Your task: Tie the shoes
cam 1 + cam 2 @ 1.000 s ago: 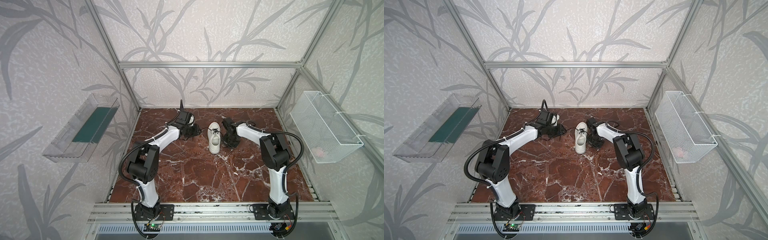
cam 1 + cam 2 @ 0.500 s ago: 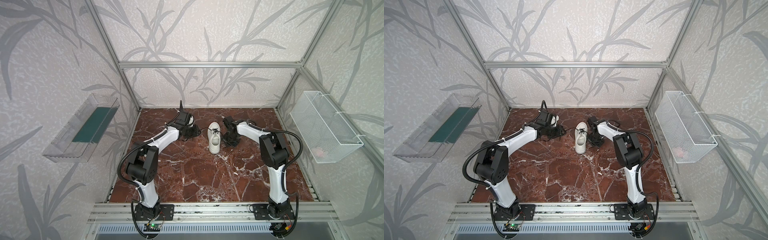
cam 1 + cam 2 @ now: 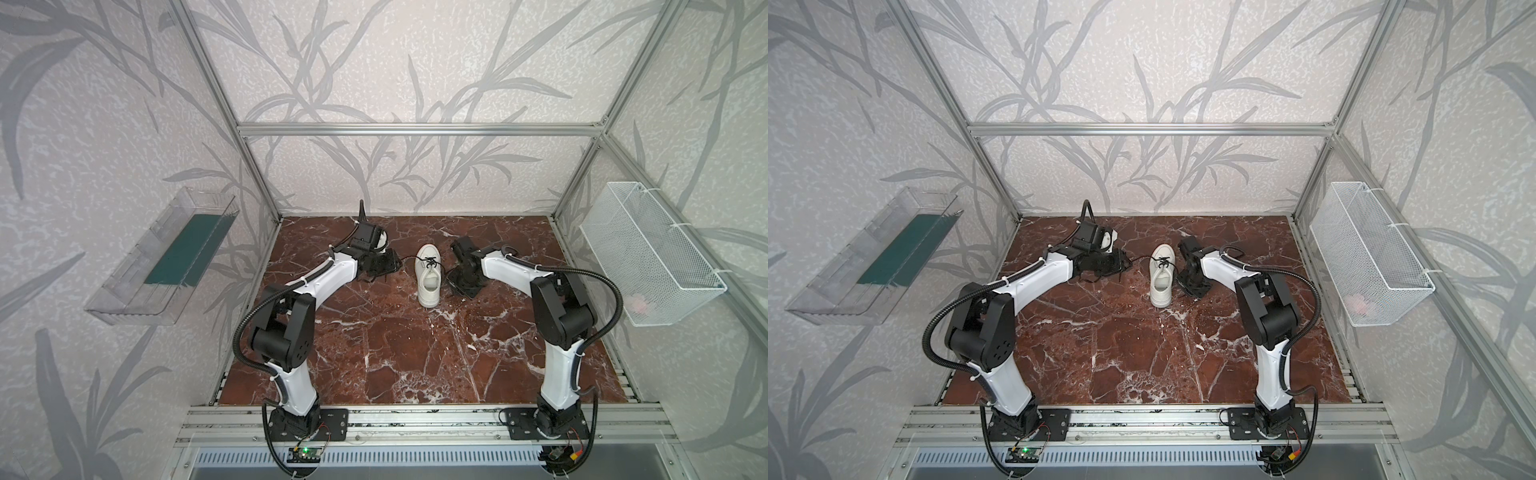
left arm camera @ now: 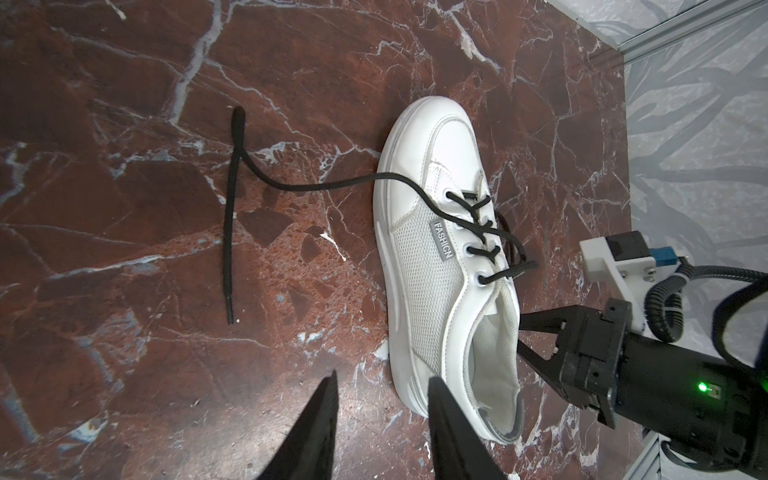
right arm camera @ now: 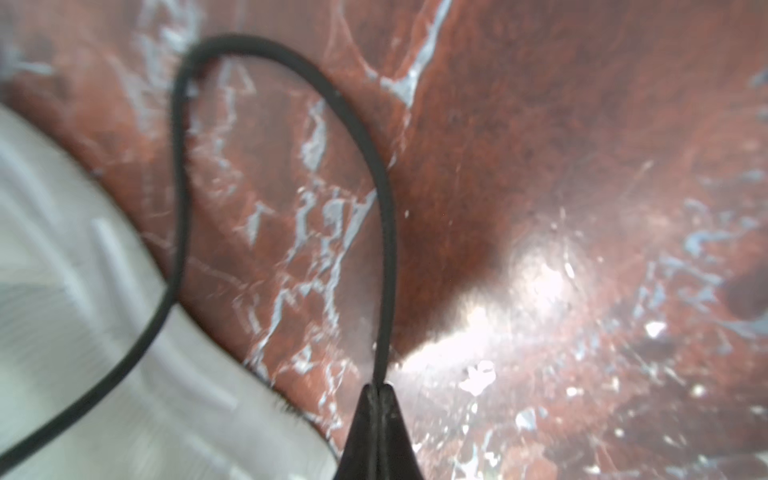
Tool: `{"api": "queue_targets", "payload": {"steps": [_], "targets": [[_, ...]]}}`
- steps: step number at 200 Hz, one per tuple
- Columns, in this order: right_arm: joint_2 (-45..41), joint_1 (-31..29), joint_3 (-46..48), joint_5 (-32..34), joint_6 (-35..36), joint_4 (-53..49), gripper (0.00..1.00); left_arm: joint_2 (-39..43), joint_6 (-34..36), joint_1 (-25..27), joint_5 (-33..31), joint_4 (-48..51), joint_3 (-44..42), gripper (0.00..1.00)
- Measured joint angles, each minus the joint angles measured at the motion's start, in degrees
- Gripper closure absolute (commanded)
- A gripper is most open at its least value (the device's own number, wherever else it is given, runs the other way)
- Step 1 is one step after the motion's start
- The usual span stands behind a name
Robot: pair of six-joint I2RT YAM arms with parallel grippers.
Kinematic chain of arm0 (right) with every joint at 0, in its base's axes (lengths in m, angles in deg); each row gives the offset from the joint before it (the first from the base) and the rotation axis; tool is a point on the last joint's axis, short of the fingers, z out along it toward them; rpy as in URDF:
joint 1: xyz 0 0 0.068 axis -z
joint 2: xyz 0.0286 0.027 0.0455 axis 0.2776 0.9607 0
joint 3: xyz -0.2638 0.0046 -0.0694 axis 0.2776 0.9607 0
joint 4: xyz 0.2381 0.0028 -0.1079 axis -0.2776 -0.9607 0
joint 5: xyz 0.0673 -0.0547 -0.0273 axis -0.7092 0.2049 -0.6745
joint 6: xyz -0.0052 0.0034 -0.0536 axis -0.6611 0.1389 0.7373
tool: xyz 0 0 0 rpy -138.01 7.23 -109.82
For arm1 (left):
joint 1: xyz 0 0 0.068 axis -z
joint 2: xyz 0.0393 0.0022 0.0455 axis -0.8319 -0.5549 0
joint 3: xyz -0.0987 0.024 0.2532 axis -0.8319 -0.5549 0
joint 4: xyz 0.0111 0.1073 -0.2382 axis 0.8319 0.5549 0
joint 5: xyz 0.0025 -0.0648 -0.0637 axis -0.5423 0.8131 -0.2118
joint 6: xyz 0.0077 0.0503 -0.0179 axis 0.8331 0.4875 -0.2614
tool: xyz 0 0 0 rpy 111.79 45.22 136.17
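Observation:
A white low-top shoe with black laces stands mid-table in both top views, toe toward the back wall. In the left wrist view the shoe lies on its sole, and one lace end trails loose over the marble. My left gripper stands open beside the heel with only floor between its fingers. My right gripper is shut on the other lace, which arcs back over the shoe's side. That gripper sits low at the shoe's right.
The red-brown marble tabletop is fenced by aluminium frame posts. On the left wall hangs a clear bin with a green insert. A white wire basket is fixed to the right wall.
My right gripper has closed on the lace beside the shoe. The left arm has shifted only slightly, and the shoe has stayed put.

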Motion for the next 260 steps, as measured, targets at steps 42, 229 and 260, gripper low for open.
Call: {"api": "queue_targets", "payload": {"steps": [42, 229, 260], "targets": [[-2.14, 0.26, 0.2, -0.35, 1.51, 3.48, 1.0, 0.0, 0.02, 1.62, -0.2, 1.4, 0.02, 0.61], [-0.04, 3.56, -4.81, -5.68, -3.54, 12.09, 1.0, 0.0, -0.13, 6.45, -1.27, 4.87, 3.56, 0.61], [0.94, 3.56, -4.98, -5.84, -4.35, 12.13, 1.0, 0.0, -0.46, 6.62, -1.36, 4.92, 3.58, 0.61]]}}
